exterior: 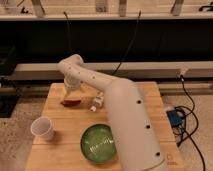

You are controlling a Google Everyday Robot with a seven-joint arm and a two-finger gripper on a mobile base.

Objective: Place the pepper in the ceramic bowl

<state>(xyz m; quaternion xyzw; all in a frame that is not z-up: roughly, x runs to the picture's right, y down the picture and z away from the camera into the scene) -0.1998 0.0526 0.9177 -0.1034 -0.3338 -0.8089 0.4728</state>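
The pepper is a small slender dark red-brown thing lying on the wooden table at the back left. My gripper hangs straight above it at the end of the white arm, still several centimetres clear of it. The ceramic bowl is a large glossy green bowl with pale streaks, at the front middle of the table, well in front and to the right of the pepper. It holds nothing that I can see.
A white paper cup stands at the front left. A small clear bottle lies just right of the pepper, beside my arm. My white arm covers the table's right half. Cables and a blue box lie on the floor at right.
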